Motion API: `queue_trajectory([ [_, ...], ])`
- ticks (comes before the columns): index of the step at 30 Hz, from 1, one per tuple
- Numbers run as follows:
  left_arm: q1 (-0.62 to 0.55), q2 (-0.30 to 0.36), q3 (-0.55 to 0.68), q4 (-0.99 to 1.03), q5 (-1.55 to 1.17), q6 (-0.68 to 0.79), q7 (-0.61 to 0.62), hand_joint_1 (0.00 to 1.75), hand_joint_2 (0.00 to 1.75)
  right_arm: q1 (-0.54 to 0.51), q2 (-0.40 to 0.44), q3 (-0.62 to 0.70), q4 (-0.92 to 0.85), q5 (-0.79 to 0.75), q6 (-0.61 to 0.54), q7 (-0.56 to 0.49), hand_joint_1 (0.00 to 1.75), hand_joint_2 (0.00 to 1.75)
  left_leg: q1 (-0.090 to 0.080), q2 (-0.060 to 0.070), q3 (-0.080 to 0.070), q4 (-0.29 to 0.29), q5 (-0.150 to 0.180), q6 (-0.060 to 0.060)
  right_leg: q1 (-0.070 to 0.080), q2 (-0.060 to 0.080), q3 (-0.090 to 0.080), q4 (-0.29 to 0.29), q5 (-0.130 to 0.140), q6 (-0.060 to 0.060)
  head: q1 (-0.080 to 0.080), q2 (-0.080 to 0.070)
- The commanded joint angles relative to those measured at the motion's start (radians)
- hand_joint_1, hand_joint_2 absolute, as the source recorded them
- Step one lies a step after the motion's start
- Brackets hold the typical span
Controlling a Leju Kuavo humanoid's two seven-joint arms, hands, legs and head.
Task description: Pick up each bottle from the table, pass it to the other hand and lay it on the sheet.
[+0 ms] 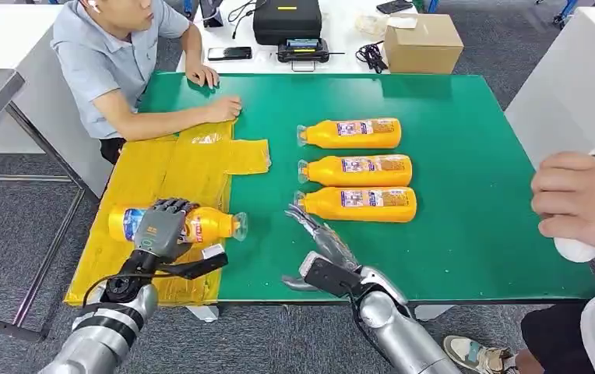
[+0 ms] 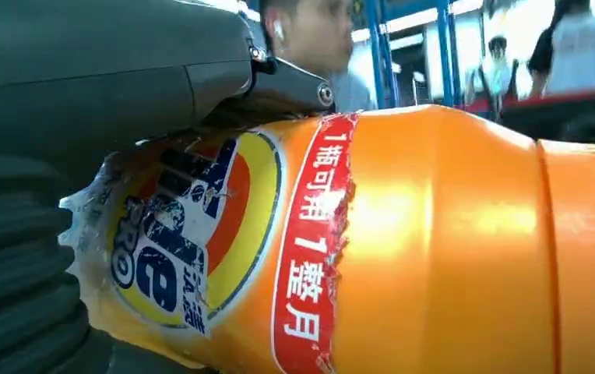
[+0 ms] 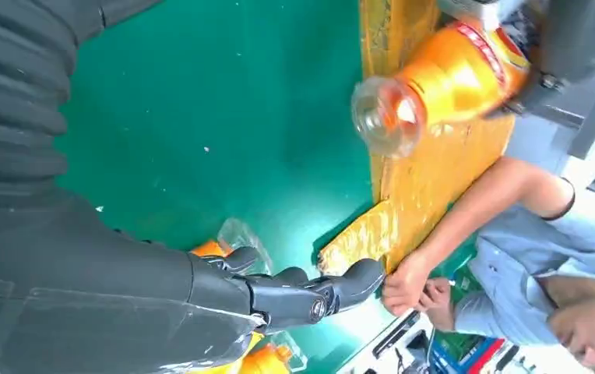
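Note:
My left hand (image 1: 160, 227) grips an orange bottle (image 1: 205, 224) with a clear cap, held lying sideways over the yellow sheet (image 1: 166, 175) at the table's left side. Up close, that bottle (image 2: 403, 241) shows its torn label beside my left hand (image 2: 84, 86). My right hand (image 1: 319, 234) is open near the front edge, fingers stretched out, empty, just short of the nearest of three orange bottles (image 1: 357, 204) lying in a row at mid-table. From the right wrist, my right hand (image 3: 294, 296) appears mostly over the green table and the held bottle (image 3: 434, 82) over the sheet (image 3: 427, 171).
A seated person rests both hands (image 1: 223, 107) on the table beyond the sheet. Another person's hand (image 1: 582, 201) with a white object hovers at the right edge. The green table (image 1: 473, 234) has room on its right half. A cardboard box (image 1: 423, 43) and black devices stand behind.

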Motion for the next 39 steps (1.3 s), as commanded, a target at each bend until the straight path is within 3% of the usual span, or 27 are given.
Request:
queue_trajectory([
  [1,-0.097,0.020,-0.047,0.237,0.030,-0.030,-0.019,1.15,1.75,-0.014,0.006,-0.022,0.028,-0.003,0.006,-0.002,0.00,1.75,0.002,0.000,0.004,0.000,-0.002,-0.002,0.002,-0.001,0.004,0.000,-0.002,-0.003,0.000,0.000],
  [2,-0.098,0.019,-0.046,0.241,0.038,-0.035,-0.019,0.31,1.75,-0.014,0.007,-0.022,0.029,-0.004,0.009,-0.003,0.00,1.75,0.001,0.000,0.002,0.000,-0.001,-0.001,0.001,0.000,0.002,0.000,-0.001,-0.002,0.000,0.000],
  [3,-0.097,0.018,-0.047,0.244,0.039,-0.039,-0.022,0.05,1.75,-0.013,0.008,-0.023,0.030,-0.004,0.009,-0.003,0.00,1.75,0.002,0.001,0.004,0.000,-0.002,-0.002,0.002,0.000,0.004,0.000,-0.001,-0.003,0.000,0.000],
  [4,-0.100,0.022,-0.058,0.251,0.031,-0.050,-0.024,0.00,1.75,-0.013,0.009,-0.023,0.032,-0.004,0.009,-0.004,0.00,1.75,0.001,0.000,0.003,0.000,-0.001,-0.002,0.001,0.000,0.004,0.000,-0.001,-0.002,0.000,0.000],
  [12,-0.109,0.022,-0.069,0.271,0.054,-0.128,-0.021,0.00,1.75,-0.014,0.014,-0.031,0.039,-0.004,0.013,-0.008,0.00,1.75,0.003,0.002,0.007,0.000,-0.002,-0.004,0.003,0.001,0.007,0.000,-0.002,-0.005,0.000,0.000],
  [17,-0.121,0.035,-0.098,0.300,0.064,-0.284,0.001,0.00,1.75,-0.015,0.018,-0.046,0.043,-0.004,0.020,-0.010,0.00,1.75,0.001,0.002,0.008,-0.001,-0.001,-0.002,0.001,0.002,0.008,-0.001,0.000,-0.003,0.000,0.000],
  [28,-0.108,0.045,-0.111,0.311,0.093,-0.383,0.009,0.00,1.75,-0.016,0.018,-0.057,0.054,0.007,0.027,-0.011,0.00,1.75,0.001,0.002,0.016,-0.003,0.000,-0.003,0.001,0.002,0.016,-0.002,0.000,-0.003,0.000,0.000],
  [39,-0.111,0.010,-0.174,0.240,0.093,-0.247,-0.009,0.00,1.75,-0.003,0.013,-0.065,0.048,0.026,0.022,-0.013,0.00,1.75,0.000,0.000,0.015,-0.002,0.000,-0.002,0.000,0.000,0.016,-0.001,0.000,-0.002,0.000,0.000],
])
